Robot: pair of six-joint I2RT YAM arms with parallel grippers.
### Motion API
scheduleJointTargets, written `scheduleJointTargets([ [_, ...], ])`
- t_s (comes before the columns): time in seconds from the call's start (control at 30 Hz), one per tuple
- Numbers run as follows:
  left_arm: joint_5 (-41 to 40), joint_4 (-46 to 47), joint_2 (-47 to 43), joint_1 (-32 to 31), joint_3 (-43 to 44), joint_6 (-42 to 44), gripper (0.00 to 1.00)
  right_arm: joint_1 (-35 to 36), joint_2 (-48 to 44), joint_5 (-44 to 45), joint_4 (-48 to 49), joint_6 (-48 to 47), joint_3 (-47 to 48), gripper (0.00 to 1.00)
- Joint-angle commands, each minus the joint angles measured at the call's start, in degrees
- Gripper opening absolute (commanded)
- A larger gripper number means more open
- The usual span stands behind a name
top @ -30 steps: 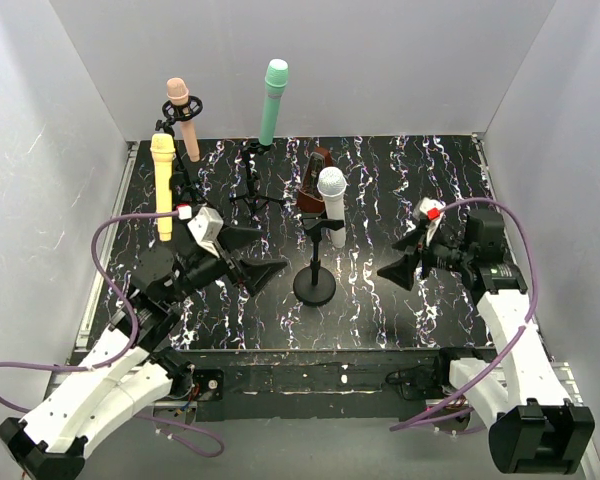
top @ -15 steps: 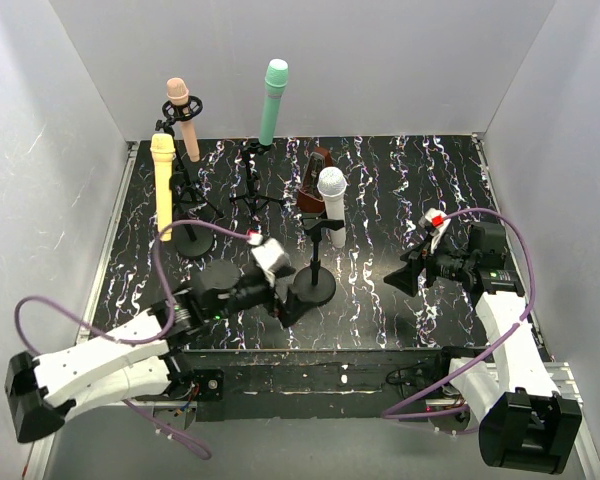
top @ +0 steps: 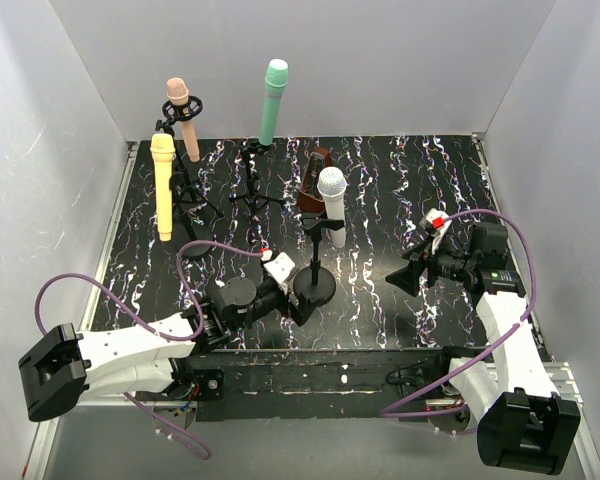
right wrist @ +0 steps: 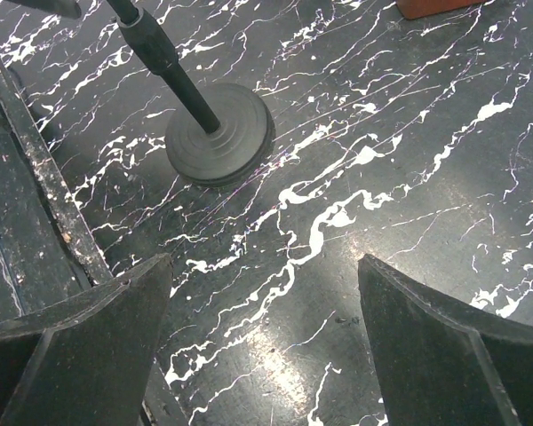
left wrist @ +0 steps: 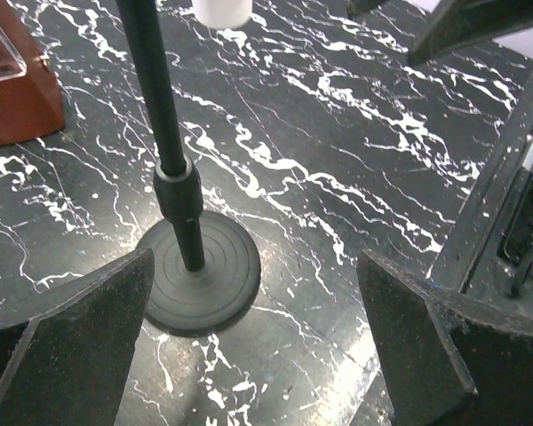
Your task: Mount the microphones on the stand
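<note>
All the microphones stand upright in black stands on the marbled table. The peach-pink microphone (top: 180, 118) and the pale yellow one (top: 163, 188) are at the back left. The teal-green one (top: 273, 100) is at the back centre. The white one (top: 331, 205) tops a round-based stand (top: 314, 288) in the middle. My left gripper (top: 298, 305) is open, well above the table beside that stand's pole, holding nothing. My right gripper (top: 402, 262) is open to the right of the stand, pointing at its base (right wrist: 220, 133), with only bare table between its fingers.
A brown metronome (top: 313, 185) stands behind the white microphone, also seen as the metronome (left wrist: 13, 80) in the left wrist view. White walls close the table (top: 380, 200) on three sides. The table's near edge (top: 320, 350) runs just below both grippers.
My left arm has swung right and toward the near edge, from just left of the white microphone's stand to close beside its pole. The right arm has barely moved.
</note>
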Motion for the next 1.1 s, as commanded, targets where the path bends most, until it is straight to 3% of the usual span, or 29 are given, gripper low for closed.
scheduleJointTargets([
  [0.0,-4.1,8.6,1.0,-0.2,-0.7,1.3,0.98,-0.3,-1.1,-0.4,-0.4,-1.9,0.4,0.91],
  [0.37,-11.5,20.5,2.1,-0.1,-5.3,0.2,0.98,-0.4,-0.7,-0.5,-0.7,-2.9,0.4,0.90],
  [0.7,-13.7,32.2,12.7,0.7,-2.3,4.8,0.98,-0.5,-0.7,-0.6,-1.2,-3.5,0.4,0.90],
  [0.83,-15.7,33.8,17.0,2.0,0.8,5.7,0.88,-0.5,-0.6,-1.0,-1.2,-3.7,0.5,0.90],
  [1.07,-12.1,36.0,22.1,5.3,5.0,5.4,0.72,-0.5,-0.6,-1.0,-1.5,-4.1,0.5,0.90],
])
